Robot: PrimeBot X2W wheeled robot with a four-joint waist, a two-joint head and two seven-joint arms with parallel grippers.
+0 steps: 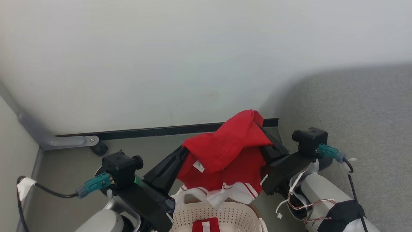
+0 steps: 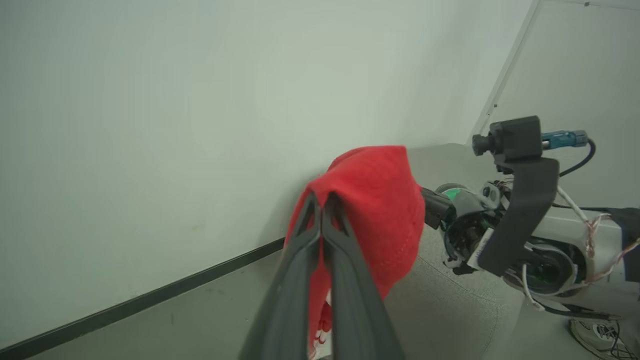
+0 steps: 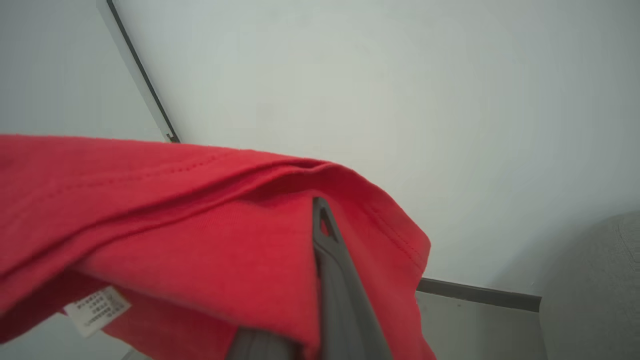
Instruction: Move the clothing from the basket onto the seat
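Left pincer (image 2: 320,202) clamped tight at centre of left wrist view, red cloth caught at the tips and draped over both fingers. Right pincer (image 3: 320,215) closed right down too. One dark finger pokes up through a fold with the hem wrapped over it. Grip point buried in fabric, so depth of bite unclear.

Slung between the two: the clothing (image 1: 225,145), one red garment hanging like a hammock at lower centre of head view. White label (image 1: 199,166) on its left side. White-striped trim dangles to about the rim of the basket (image 1: 222,212) at bottom centre, contact unclear. Inside the basket, at the bottom edge of frame: second red piece (image 1: 206,225) with a white stripe. The seat (image 1: 363,122), grey, takes the right side, just a small gap from the load.

Handling guess:
- Light, limp knit with zero stiffness, sags wherever unsupported.
- Not fragile, but a thin fold can creep out of a shallow pinch.
- Two-point hold near opposite edges looks right, most of the bulk up off the rim.
- Trailing trim likely to snag the rim, so worth lifting clear before swinging right.
- For the second piece: pinch a bunched fold or the thick striped edge, not a single layer.
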